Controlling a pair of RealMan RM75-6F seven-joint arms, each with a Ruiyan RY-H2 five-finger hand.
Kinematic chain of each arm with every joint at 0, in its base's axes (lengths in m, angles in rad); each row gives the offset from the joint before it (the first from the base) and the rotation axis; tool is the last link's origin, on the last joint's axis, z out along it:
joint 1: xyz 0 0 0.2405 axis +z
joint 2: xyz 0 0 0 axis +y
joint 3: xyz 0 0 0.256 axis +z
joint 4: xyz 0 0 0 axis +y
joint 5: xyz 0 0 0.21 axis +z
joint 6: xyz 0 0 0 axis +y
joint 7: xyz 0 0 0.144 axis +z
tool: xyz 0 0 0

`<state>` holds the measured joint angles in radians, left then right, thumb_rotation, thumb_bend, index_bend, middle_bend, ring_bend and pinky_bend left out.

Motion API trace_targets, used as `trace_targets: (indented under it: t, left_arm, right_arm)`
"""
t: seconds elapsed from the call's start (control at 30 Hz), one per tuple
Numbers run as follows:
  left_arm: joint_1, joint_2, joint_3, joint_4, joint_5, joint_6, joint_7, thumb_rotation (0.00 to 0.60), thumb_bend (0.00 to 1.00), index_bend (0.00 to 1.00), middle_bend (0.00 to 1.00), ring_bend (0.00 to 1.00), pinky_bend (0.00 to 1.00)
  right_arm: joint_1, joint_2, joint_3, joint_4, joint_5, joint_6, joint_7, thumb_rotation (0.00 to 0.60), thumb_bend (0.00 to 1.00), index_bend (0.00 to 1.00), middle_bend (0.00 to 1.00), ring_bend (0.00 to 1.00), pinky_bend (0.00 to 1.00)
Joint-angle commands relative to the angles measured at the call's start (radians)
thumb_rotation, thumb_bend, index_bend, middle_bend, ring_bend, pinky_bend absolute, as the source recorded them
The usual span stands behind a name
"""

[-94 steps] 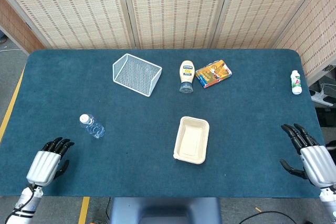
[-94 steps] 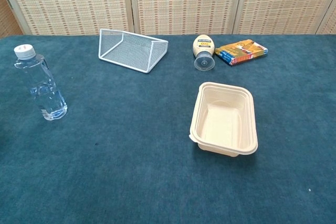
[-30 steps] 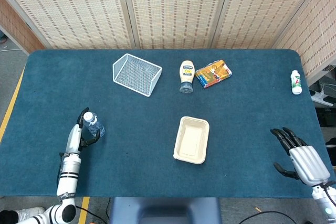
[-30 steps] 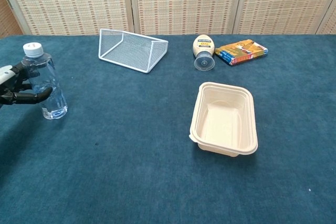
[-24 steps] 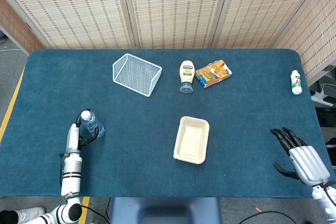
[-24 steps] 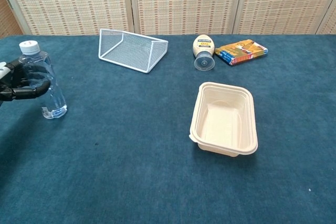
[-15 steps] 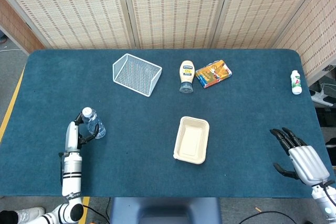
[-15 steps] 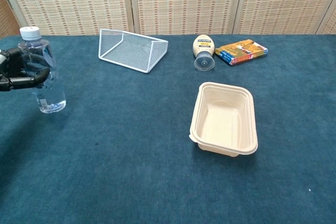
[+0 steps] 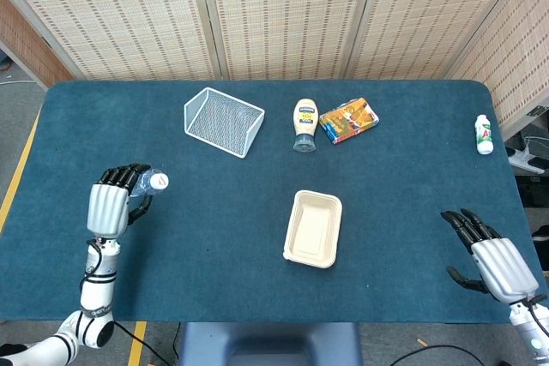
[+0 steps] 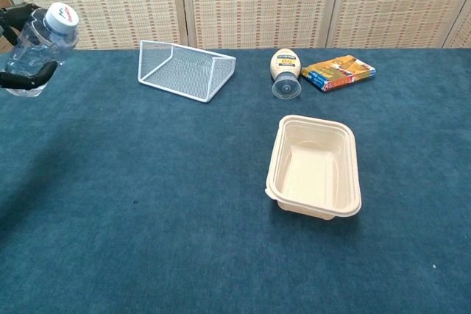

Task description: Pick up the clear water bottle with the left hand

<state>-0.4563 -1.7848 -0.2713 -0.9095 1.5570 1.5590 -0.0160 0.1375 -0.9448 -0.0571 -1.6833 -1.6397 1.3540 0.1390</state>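
Bottle point(image 10: 33, 53) is off the table point(image 9: 257, 280), gripped in the left hand point(image 9: 110, 203), whose fingers point(image 9: 123, 176) wrap its body. Its long axis tilts, with the white cap point(image 9: 159, 182) pointing up and toward the table's middle; the hand has turned it as well as lifted it. The right hand point(image 9: 493, 256) lies far off by the opposite edge, fingers spread, holding nothing. The squeeze bottle point(image 9: 304, 123) near the basket point(image 9: 223, 121) bears a blue label I cannot read; the cap's print is too small.

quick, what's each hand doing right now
Left hand: holding the clear plastic water bottle with the white cap, lifted off the table.
Right hand: open, fingers apart, holding nothing.
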Motion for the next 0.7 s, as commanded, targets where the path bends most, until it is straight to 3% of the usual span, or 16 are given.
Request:
trace_targets:
  t: [0.03, 0.17, 0.23, 0.33, 0.43, 0.53, 0.7]
  left_arm:
    - [0.017, 0.057, -0.004, -0.34, -0.105, -0.066, -0.461, 0.6, 0.72, 0.67, 0.72, 0.62, 0.65]
    - [0.041, 0.154, -0.034, -0.566, -0.202, -0.197, -0.787, 0.6, 0.73, 0.68, 0.73, 0.62, 0.66]
    - [0.047, 0.199, -0.044, -0.636, -0.23, -0.25, -0.886, 0.6, 0.73, 0.68, 0.73, 0.62, 0.66]
    - [0.05, 0.236, -0.052, -0.678, -0.255, -0.292, -0.92, 0.6, 0.73, 0.68, 0.73, 0.62, 0.66]
    - [0.046, 0.229, -0.051, -0.652, -0.278, -0.281, -0.801, 0.6, 0.74, 0.68, 0.73, 0.62, 0.66]
    - [0.035, 0.182, -0.041, -0.564, -0.309, -0.233, -0.544, 0.6, 0.76, 0.69, 0.73, 0.62, 0.66]
    - [-0.006, 0.081, 0.026, -0.244, -0.214, -0.101, -0.079, 0.6, 0.76, 0.7, 0.73, 0.62, 0.66]
  right_arm:
    - [0.001, 0.001, 0.0, 0.0, 0.0, -0.002, 0.0, 0.6, 0.21, 0.0, 0.07, 0.0, 0.23]
    - [0.002, 0.002, -0.001, -0.001, 0.002, -0.005, 0.002, 0.6, 0.21, 0.0, 0.07, 0.0, 0.23]
    - [0.003, 0.002, -0.001, -0.002, 0.003, -0.007, 0.001, 0.6, 0.21, 0.0, 0.07, 0.0, 0.23]
    - [0.004, 0.002, -0.002, -0.003, 0.004, -0.011, -0.001, 0.6, 0.21, 0.0, 0.07, 0.0, 0.23]
    - [0.005, 0.003, -0.003, -0.005, 0.004, -0.015, -0.004, 0.6, 0.21, 0.0, 0.07, 0.0, 0.23]
    - [0.005, 0.005, -0.004, -0.006, 0.005, -0.015, -0.006, 0.6, 0.21, 0.0, 0.07, 0.0, 0.23]
    - [0.004, 0.006, -0.003, -0.008, 0.007, -0.014, -0.006, 0.6, 0.21, 0.0, 0.07, 0.0, 0.23]
